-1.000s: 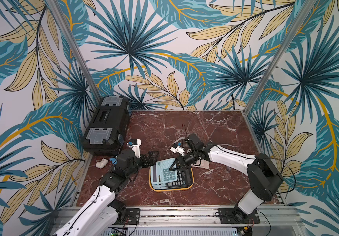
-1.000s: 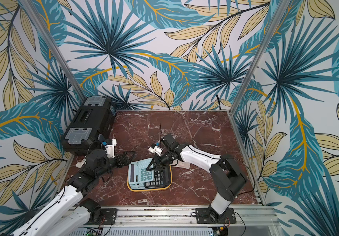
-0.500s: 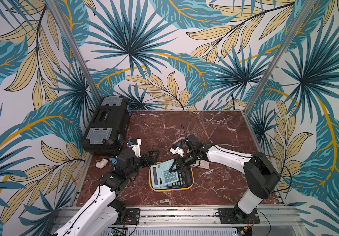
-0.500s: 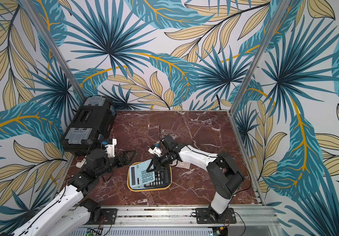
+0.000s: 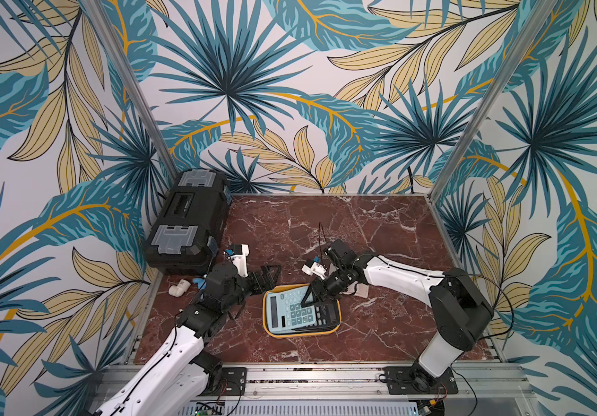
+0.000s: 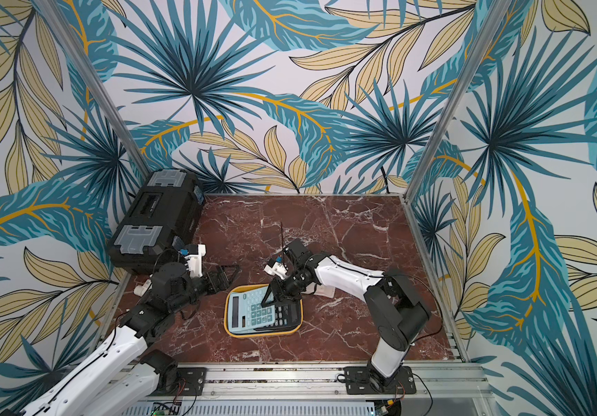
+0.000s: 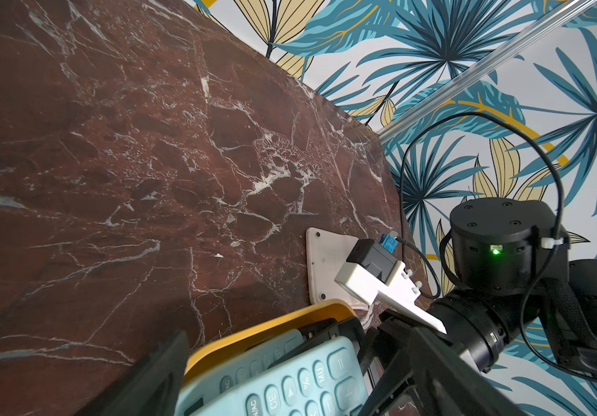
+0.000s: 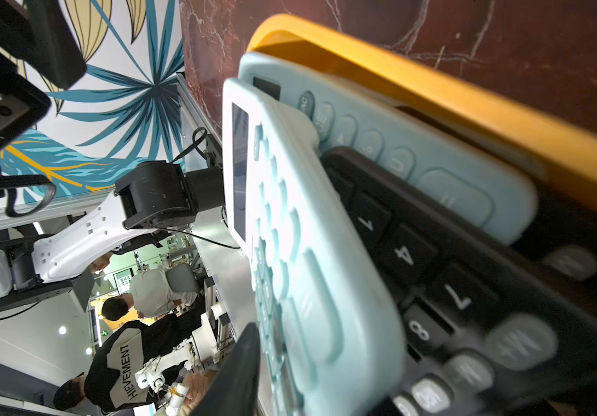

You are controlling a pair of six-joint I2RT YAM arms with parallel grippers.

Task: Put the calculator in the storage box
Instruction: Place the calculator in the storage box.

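Lower blue calculator — plain in right wrist view.

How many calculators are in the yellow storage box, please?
3: a light-blue calculator on top, a second light-blue calculator beneath it, a black calculator partly covered; others may be hidden.

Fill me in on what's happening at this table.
The right gripper is over the yellow storage box, at the light-blue calculator that lies on top of a black calculator inside it. Whether its jaws grip it is unclear. The left gripper hovers beside the box, jaws open and empty.
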